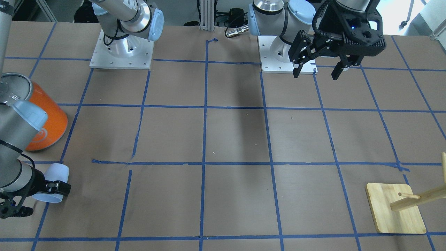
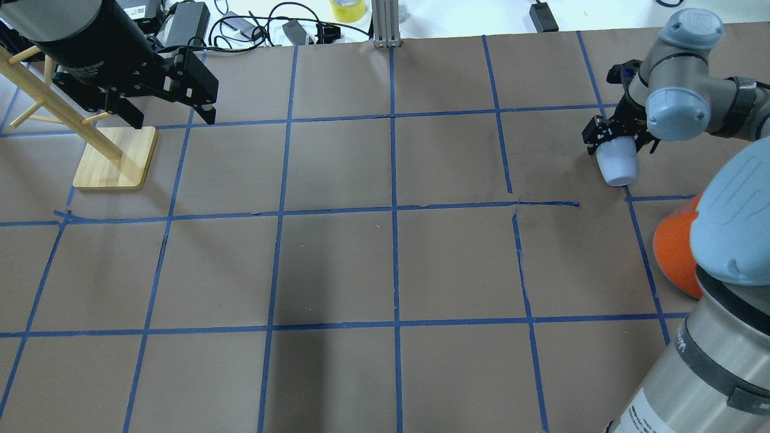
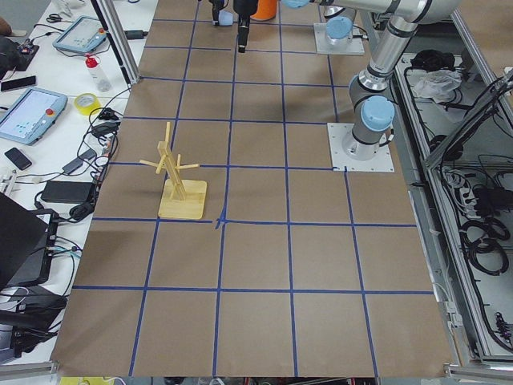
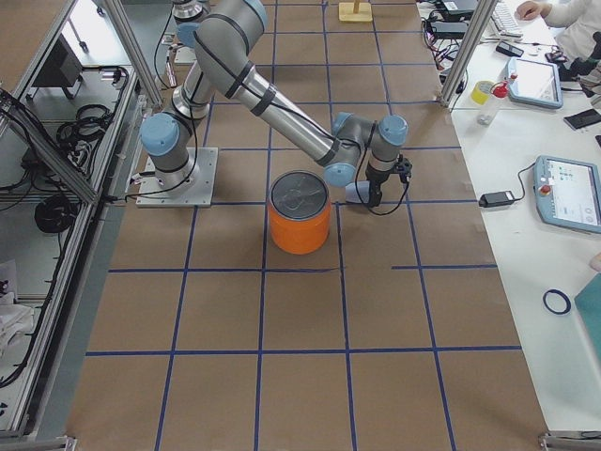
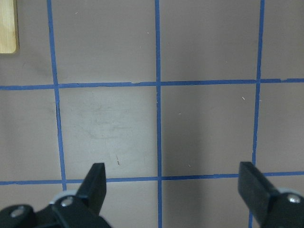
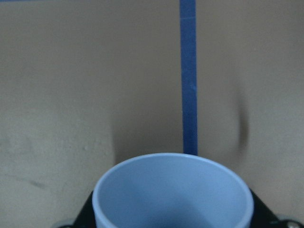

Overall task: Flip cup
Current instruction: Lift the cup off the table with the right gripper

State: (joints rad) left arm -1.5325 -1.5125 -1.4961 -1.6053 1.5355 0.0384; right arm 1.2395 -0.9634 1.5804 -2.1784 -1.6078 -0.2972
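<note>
The right gripper's [image 2: 615,137] jaws are closing around the small pale blue cup [image 2: 617,163], tipped sideways near the orange can [image 1: 48,122] on the brown worktop [image 2: 337,270], while the left gripper [image 2: 170,118] hangs with jaws wide apart beside a wooden rack [image 2: 114,159].

cup [image 6: 173,197] btm cut off, can [image 1: 48,120] approx. half-hidden

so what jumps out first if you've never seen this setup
The big orange can with a silver top stands at the end of the table on the robot's right, the brightest thing there. Just past it, away from the robot, the right tool is closing on a small pale blue cup near its rim. At the opposite end stands a wooden peg rack, and the left tool hangs open above that side.
</note>
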